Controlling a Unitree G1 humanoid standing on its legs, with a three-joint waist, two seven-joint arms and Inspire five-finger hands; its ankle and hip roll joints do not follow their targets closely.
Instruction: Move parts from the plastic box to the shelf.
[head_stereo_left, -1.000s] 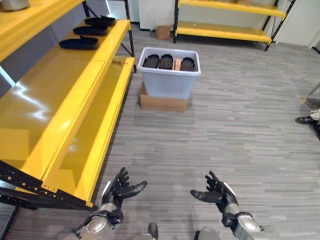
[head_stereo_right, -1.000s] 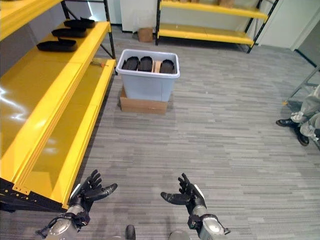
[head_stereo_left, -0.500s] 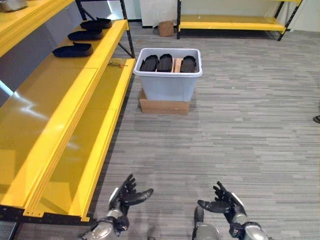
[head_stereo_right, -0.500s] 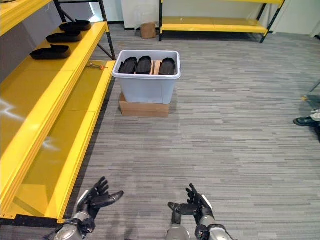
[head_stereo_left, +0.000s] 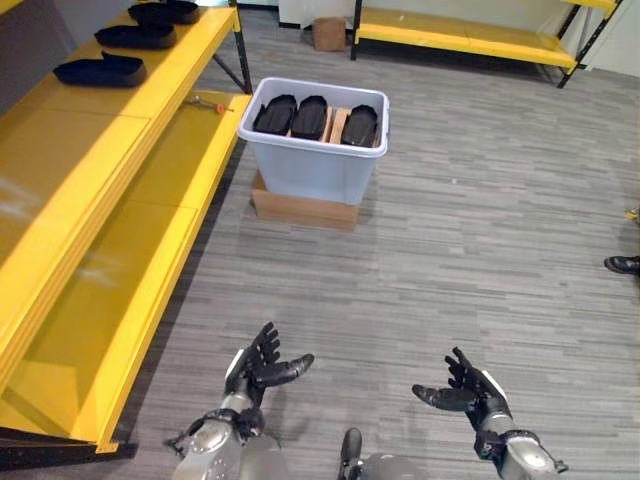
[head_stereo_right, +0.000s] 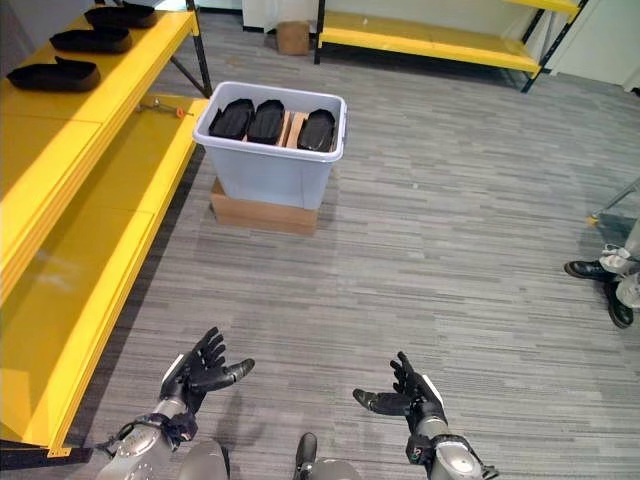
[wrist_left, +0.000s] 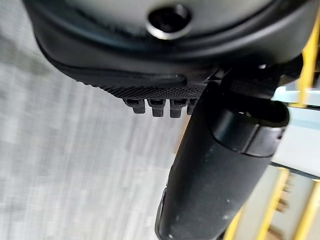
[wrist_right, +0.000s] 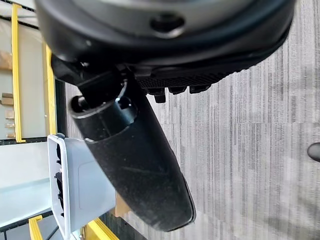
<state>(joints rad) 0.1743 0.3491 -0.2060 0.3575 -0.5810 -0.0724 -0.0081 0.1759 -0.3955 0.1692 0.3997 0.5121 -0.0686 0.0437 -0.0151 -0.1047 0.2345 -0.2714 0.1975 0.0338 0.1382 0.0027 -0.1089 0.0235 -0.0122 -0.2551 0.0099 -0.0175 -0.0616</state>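
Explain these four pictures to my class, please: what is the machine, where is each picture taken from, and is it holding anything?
This is a walking robot with two arms, each ending in a dark hand. Two pictures come from cameras on its head, looking down; the other two come from cameras on its wrists, so close that each hand looms large in front of the lens. The left hand and right hand are held out over the grey floor, fingers relaxed, holding nothing. Ahead stands a pale plastic box on a flat cardboard box, with three black parts inside. On the robot's left is a yellow shelf, where more black parts already lie. A person's shoe shows on the right.
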